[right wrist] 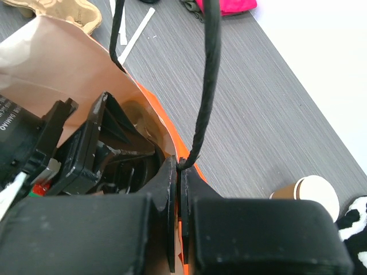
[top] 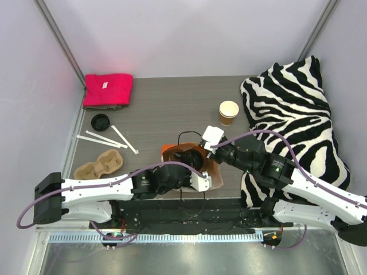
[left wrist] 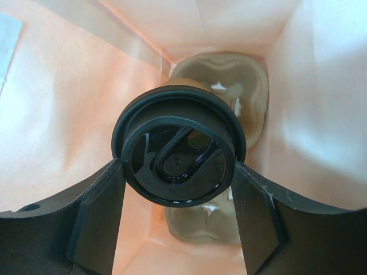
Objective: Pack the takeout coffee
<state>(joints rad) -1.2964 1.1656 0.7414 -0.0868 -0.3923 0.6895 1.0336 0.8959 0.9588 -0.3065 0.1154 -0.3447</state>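
Evidently, the takeout coffee was held inside the orange bag, just above a moulded cup tray on the bag's floor, with the left gripper clasped on the rim of its black lid. The cup was judged light, thin-walled and easily crushed or spilled, so the stiffer lidded rim was preferred as a hold. The bag's rim was pinched by the right gripper beside the rope handle. The bag's close walls were judged the main obstruction. An unlidded cup stood well beyond the bag.
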